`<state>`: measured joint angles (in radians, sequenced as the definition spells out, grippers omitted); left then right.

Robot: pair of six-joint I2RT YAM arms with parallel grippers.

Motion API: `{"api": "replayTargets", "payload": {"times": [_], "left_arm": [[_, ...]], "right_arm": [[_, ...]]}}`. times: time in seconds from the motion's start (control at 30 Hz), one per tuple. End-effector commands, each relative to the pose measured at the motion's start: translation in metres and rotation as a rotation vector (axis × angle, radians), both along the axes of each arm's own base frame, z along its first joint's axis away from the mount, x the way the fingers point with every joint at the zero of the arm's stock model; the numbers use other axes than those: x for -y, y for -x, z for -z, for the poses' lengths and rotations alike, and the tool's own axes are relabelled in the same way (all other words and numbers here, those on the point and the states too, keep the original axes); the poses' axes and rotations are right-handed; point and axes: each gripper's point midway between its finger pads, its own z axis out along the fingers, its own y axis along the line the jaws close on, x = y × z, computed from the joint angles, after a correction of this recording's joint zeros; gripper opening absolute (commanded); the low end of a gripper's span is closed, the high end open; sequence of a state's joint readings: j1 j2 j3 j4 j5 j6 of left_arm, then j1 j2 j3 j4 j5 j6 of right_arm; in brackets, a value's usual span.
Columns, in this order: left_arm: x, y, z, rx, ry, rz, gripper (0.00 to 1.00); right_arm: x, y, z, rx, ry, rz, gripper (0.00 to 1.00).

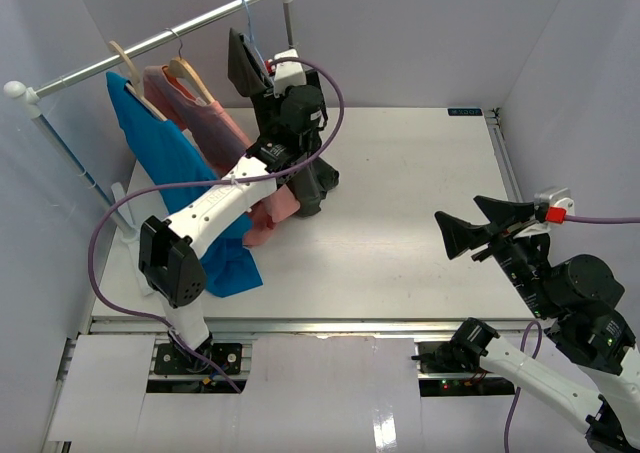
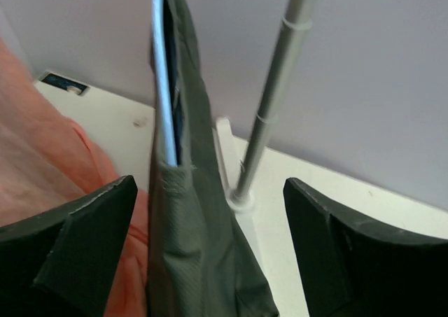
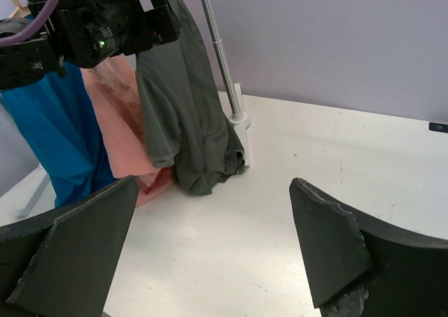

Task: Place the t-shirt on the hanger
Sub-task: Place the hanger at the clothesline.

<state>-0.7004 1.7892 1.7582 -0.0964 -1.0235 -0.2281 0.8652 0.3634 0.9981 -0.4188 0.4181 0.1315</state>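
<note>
No legible text, brand or number in any of my views. Small dark label [image 1: 465, 111] on table [image 1: 400, 203] far edge, 1 o'clock overhead; 3 o'clock from my right wrist. Print too small, unreadable.

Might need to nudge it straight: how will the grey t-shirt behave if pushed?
Likely floppy: the t-shirt drapes in soft folds. Probably swings easily, hanging from the thin wire hanger. May slide on that smooth wire.
</note>
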Motion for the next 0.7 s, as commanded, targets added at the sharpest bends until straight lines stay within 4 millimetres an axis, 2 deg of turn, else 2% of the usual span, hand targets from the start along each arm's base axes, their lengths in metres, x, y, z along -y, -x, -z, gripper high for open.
{"api": "replayTargets", "payload": {"times": [0.0,0.07,0.13,0.17,0.27,0.37,0.43,0.47,0.67], "left_arm": [[0.028,0.039,-0.064,0.080,0.098,0.357,0.98],[0.032,0.064,-0.088,0.118,0.098,0.477,0.98],[0.034,0.082,-0.097,0.129,0.069,0.559,0.98],[0.035,0.089,-0.100,0.133,0.053,0.596,0.98],[0.055,0.122,-0.105,0.146,-0.055,0.832,0.98],[0.061,0.149,-0.116,0.184,-0.073,0.961,0.98],[0.072,0.167,-0.116,0.187,-0.073,1.078,0.98],[0.072,0.169,-0.117,0.189,-0.072,1.086,0.98],[0.125,0.224,-0.051,0.009,0.051,1.482,0.98]], "right_arm": [[0.004,-0.002,0.002,0.007,0.036,0.021,0.95],[0.003,-0.004,0.010,-0.013,0.059,0.025,0.94],[0.000,-0.007,0.017,-0.031,0.078,0.026,0.94],[-0.001,-0.007,0.020,-0.038,0.084,0.025,0.94],[-0.006,-0.010,0.028,-0.054,0.092,0.020,0.90],[-0.010,-0.014,0.035,-0.073,0.103,0.023,0.90],[-0.014,-0.015,0.039,-0.090,0.095,0.016,0.90],[-0.014,-0.015,0.040,-0.091,0.095,0.015,0.90],[-0.008,-0.020,0.060,-0.126,0.077,0.068,0.90]]}}
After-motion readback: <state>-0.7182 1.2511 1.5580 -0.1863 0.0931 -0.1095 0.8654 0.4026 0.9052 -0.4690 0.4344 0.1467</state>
